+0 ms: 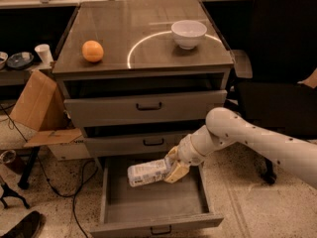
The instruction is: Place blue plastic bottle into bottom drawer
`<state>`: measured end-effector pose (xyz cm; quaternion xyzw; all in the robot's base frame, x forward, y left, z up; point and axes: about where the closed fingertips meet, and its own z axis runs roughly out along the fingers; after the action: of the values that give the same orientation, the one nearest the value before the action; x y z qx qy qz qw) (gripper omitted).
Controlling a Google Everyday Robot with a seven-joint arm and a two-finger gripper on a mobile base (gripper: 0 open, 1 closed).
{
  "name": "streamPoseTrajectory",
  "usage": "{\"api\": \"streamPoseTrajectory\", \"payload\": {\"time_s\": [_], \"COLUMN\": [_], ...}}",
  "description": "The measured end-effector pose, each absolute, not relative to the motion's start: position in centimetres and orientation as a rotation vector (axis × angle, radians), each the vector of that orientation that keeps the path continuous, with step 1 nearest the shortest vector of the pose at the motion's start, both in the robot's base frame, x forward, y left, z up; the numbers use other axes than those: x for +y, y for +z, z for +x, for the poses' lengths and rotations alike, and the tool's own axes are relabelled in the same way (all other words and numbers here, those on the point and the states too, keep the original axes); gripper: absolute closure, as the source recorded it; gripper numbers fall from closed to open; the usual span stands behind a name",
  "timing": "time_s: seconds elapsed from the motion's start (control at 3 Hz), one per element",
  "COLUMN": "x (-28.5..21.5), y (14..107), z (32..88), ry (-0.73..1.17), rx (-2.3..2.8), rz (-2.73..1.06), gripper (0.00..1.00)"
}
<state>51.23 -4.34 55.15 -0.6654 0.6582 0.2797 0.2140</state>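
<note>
- The bottom drawer (148, 202) stands pulled out toward the camera, its grey floor bare.
- The bottle (145, 173) hangs over the back half of that floor. It lies nearly level, with its long axis across the drawer's width, and looks clear of the floor.
- The gripper (174, 168) is clamped on one end of the bottle, which sticks out sideways, away from the arm (247, 138).
- The bottle seems to sit within the drawer's side walls, so the coming move is likely a short drop straight down, then a release.
- The middle drawer (153, 143) sits just behind the gripper.
- On the cabinet top, the orange (92, 51) and the bowl (188, 32) sit well apart.
</note>
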Motion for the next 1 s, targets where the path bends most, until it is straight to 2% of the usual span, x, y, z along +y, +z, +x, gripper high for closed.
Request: {"api": "streamPoseTrajectory", "payload": {"time_s": [1.0], "x": [3.3], "y": [40.6], "z": [56.4], "ry": [0.603], "rx": [2.083], "rz": [-1.701], "gripper": [1.0]}}
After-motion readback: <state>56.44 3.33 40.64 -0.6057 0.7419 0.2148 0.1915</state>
